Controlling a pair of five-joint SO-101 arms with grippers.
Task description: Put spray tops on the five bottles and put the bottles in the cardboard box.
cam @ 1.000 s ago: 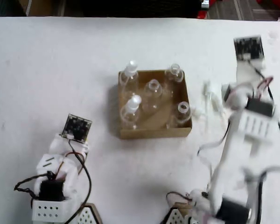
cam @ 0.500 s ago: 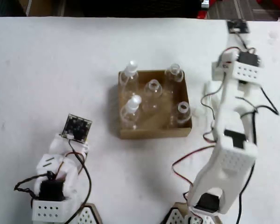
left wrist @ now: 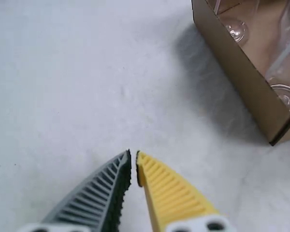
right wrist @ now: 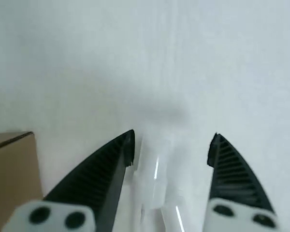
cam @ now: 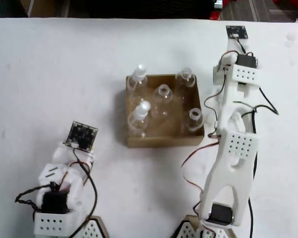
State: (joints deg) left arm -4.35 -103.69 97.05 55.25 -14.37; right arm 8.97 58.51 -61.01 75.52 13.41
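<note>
Movement: right arm [cam: 233, 148] is now stretching out past the box's [cam: 164, 141] 3 o'clock side, having swung in closer to it.
Right claw [right wrist: 171, 140]: jaws are standing apart, straddling a loose spray top [right wrist: 152, 179] lying on the table [cam: 64, 59] near the box.
Left claw [left wrist: 134, 157]: jaws are resting together, at the box's 7 o'clock.
Handling: spray top is probably light, stiff plastic with a thin tube; the head is looking like the safest grip.
Count: five bottles [cam: 163, 94] are standing in the box, two topped and three bare.

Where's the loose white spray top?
Right wrist view: the white plastic spray top sits between the right gripper's open fingers, on the table beside the brown cardboard box.
</note>
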